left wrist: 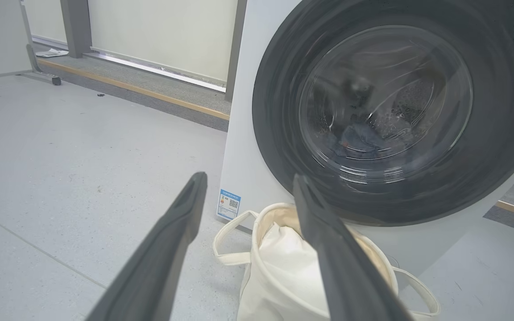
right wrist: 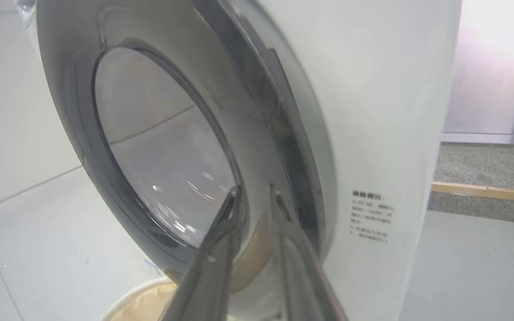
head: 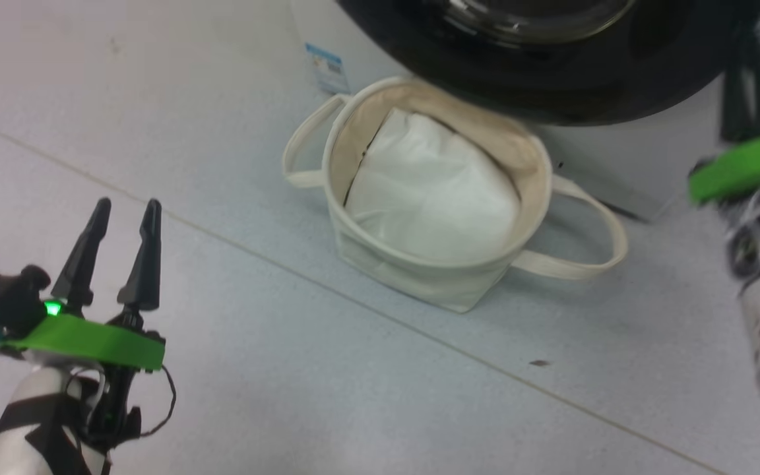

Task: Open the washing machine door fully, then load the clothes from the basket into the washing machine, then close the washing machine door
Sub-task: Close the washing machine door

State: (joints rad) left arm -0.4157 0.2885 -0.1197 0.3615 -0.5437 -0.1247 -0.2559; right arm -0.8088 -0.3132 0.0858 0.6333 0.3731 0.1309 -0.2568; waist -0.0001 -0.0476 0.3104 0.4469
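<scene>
The washer (left wrist: pixel 241 133) is a white box with a small blue label (left wrist: pixel 229 204) low on its front corner. Its door (left wrist: pixel 277 133) is a big round thing with a wide glossy black rim and a clear domed glass middle, and it faces straight out toward the robot. From the right wrist view you see it at a slant, so I can't tell whether it's latched. Low behind the glass there's a blurry bluish heap, the clothes (left wrist: pixel 362 136), lying in the perforated steel drum.

The basket (head: pixel 419 274) sits upright on the pale grey floor (head: pixel 287 369), just in front of the washer and under the door's lower rim, mouth facing up. It's soft cream canvas, round, and its two loop handles (head: pixel 571 269) stick out on opposite sides, so its long line runs upper left to lower right in the head view. Inside is a plain white padded cloth (head: pixel 433 198), a bit crumpled.

The left gripper (head: pixel 127 204) hangs over bare floor well left of the basket, its dark tapered fingers spread with nothing between them. The right gripper (right wrist: pixel 253 191) is up at the door's rim, fingers a narrow gap apart and nothing visibly pinched. I can't tell if it touches the rim.
</scene>
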